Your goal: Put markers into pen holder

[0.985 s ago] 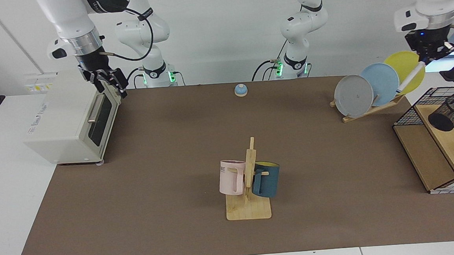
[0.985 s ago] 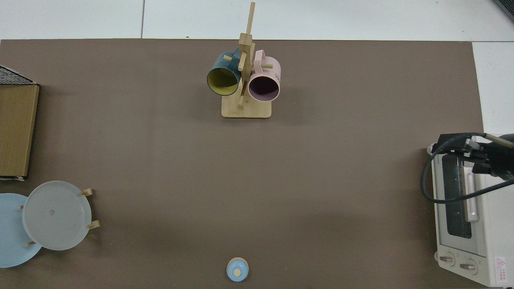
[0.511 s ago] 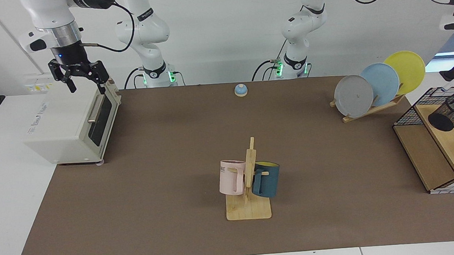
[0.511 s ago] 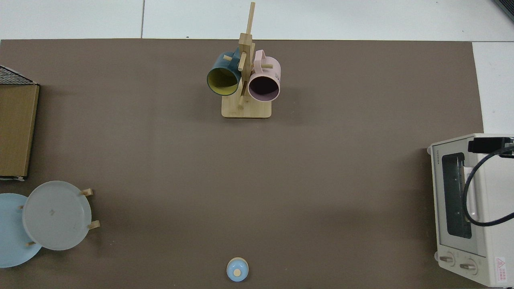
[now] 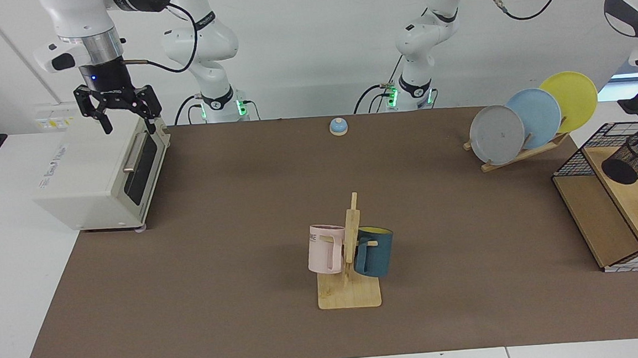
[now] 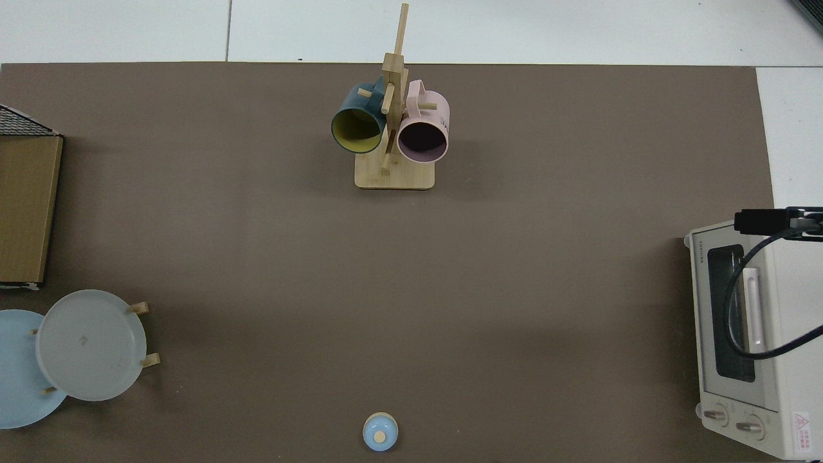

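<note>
You saw a black mesh pen holder [image 5: 635, 158], grey, blue and yellow plates [image 5: 536, 116], pink [image 5: 325, 249] and teal [image 5: 374, 251] mugs.

A brown mat [image 5: 235, 250] bearing a mug rack [image 5: 350, 293] covers the table [image 5: 8, 264].

My brown mat [image 5: 233, 217] carries a wooden mug tree [image 5: 350, 265] near its front edge, middle, with a pink mug [image 5: 323, 249] and a dark blue mug [image 5: 375, 251] hung either side. A small blue bell [image 5: 338, 126] sits at the far edge. White toaster oven [image 5: 100, 173] overhangs one end. Plate rack [image 5: 522, 152] in the opposite far corner holds grey [image 5: 497, 134], blue [image 5: 536, 115] and yellow plates [image 5: 571, 97]. Wire-grid basket [image 5: 607, 183] stands beside it.
</note>
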`<state>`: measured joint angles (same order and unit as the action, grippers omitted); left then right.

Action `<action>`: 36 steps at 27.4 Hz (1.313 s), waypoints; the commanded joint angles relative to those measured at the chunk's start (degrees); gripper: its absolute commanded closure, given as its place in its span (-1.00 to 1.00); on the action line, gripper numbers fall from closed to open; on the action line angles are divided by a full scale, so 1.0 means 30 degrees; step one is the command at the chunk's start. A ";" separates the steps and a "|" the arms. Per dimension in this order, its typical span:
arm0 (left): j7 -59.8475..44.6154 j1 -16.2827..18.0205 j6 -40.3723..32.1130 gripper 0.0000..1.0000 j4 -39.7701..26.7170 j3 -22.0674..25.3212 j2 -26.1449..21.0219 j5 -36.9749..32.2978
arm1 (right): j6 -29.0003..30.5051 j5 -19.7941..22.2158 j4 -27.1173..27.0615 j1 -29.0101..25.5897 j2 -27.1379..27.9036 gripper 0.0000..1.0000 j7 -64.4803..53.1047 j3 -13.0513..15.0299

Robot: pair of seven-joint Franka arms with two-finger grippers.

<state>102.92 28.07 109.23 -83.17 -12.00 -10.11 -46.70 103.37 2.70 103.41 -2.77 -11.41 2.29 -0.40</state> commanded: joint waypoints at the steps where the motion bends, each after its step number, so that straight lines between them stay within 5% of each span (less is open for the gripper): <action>1: -0.0377 0.0077 0.0358 1.00 0.0245 -0.0073 -0.0701 -0.0838 | -0.0179 0.0154 -0.0046 0.0072 -0.0064 -1.00 -0.0353 -0.0012; 11: -0.4714 -0.0626 -0.0022 1.00 -0.1688 -0.0219 -0.0411 -0.3973 | -0.0179 0.0125 -0.0046 0.0043 -0.0064 -1.00 -0.0353 0.0017; 12: -0.4863 -0.0627 -0.0052 0.87 -0.1835 -0.0248 -0.0352 -0.4005 | -0.0179 0.0125 -0.0046 0.0072 -0.0064 -1.00 -0.0353 -0.0012; 13: -0.4864 -0.0627 -0.0052 0.30 -0.1981 -0.0249 -0.0293 -0.3976 | -0.0179 0.0125 -0.0046 0.0072 -0.0064 -1.00 -0.0353 -0.0012; 14: -0.4864 -0.0627 -0.0052 -0.88 -0.2011 -0.0249 -0.0264 -0.3947 | -0.0179 0.0125 -0.0046 0.0072 -0.0064 -1.00 -0.0353 -0.0012; 15: -0.4893 -0.0627 -0.0110 -0.95 -0.2012 -0.0278 -0.0264 -0.3859 | -0.0179 0.0125 -0.0046 0.0072 -0.0064 -1.00 -0.0353 -0.0012; 22: -0.5507 -0.1241 -0.1514 -1.00 -0.1544 -0.0366 -0.0409 -0.2339 | -0.0179 0.0125 -0.0046 0.0072 -0.0064 -1.00 -0.0353 0.0017; 36: -1.0396 -0.2033 -0.3978 -1.00 -0.2099 -0.0395 -0.0235 0.6682 | -0.0179 0.0125 -0.0075 0.0072 -0.0064 -1.00 -0.0353 -0.0012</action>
<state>77.73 22.34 98.77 -87.41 -13.66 -12.11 -35.21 103.36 2.70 103.41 -2.58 -11.41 2.29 -0.44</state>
